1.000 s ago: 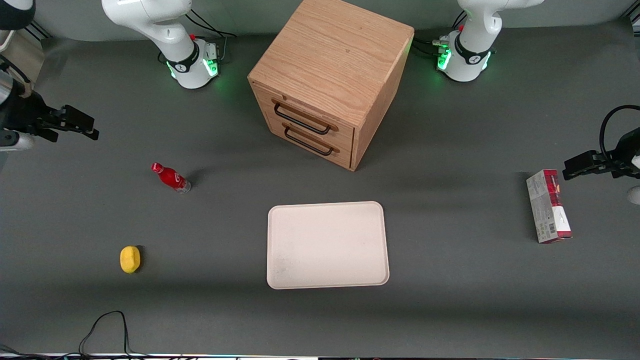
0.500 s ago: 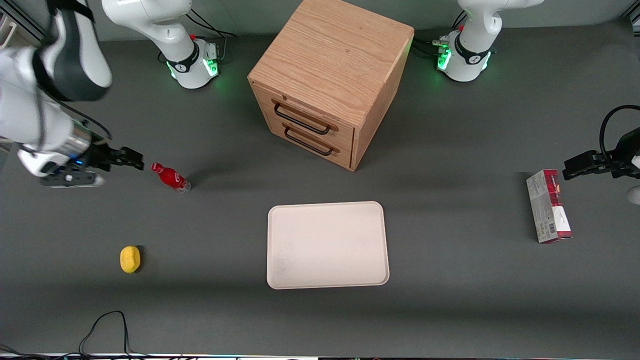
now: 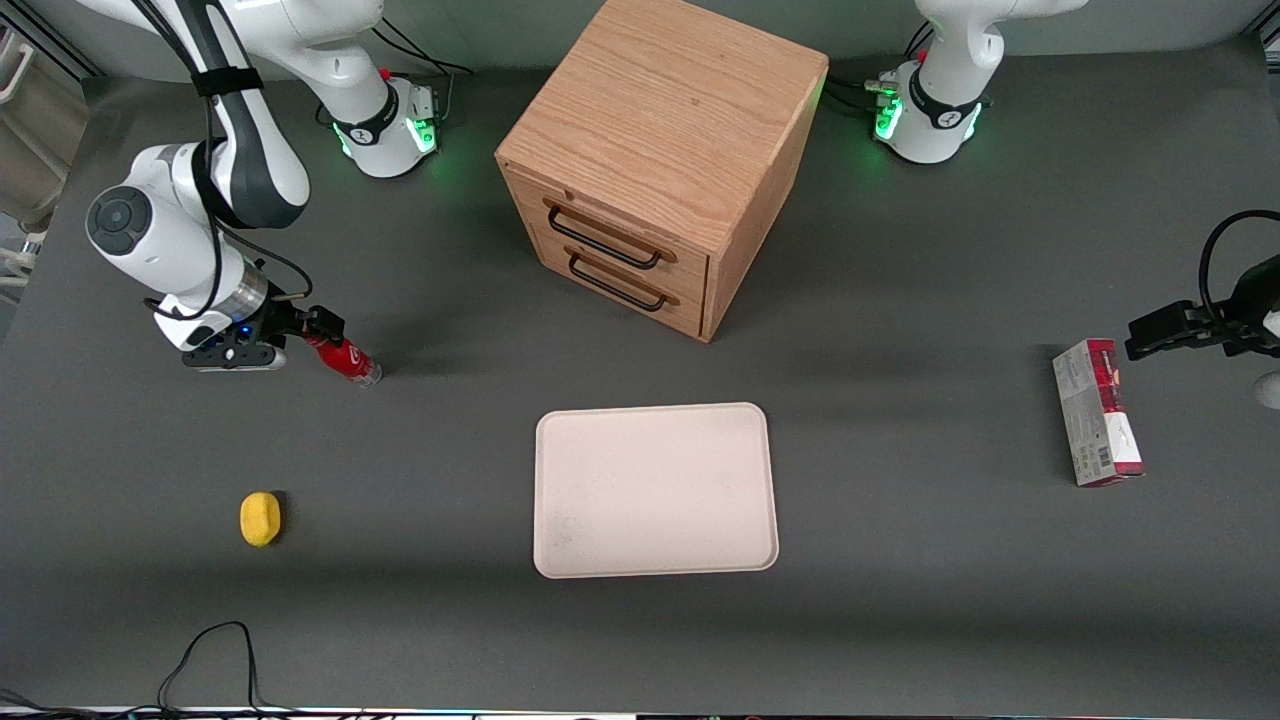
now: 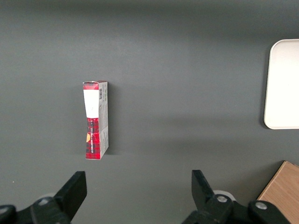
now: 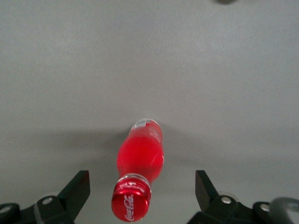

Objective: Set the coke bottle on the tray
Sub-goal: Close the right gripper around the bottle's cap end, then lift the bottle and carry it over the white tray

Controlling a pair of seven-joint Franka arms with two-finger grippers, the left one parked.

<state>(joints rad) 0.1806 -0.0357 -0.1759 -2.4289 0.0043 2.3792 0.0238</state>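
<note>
The coke bottle (image 3: 345, 357) stands on the grey table (image 3: 900, 600), toward my working end, and I have not gripped it. In my wrist view its red cap (image 5: 131, 202) sits between my two fingers (image 5: 74, 191), which are spread wide with clear gaps on either side. My gripper (image 3: 318, 328) hangs right at the cap. The tray (image 3: 655, 490) lies well apart, nearer the front camera than the wooden drawer cabinet (image 3: 655, 160), with nothing on it. By my judgement, I am only at the reach: closing, lifting, carrying and setting down all remain.
</note>
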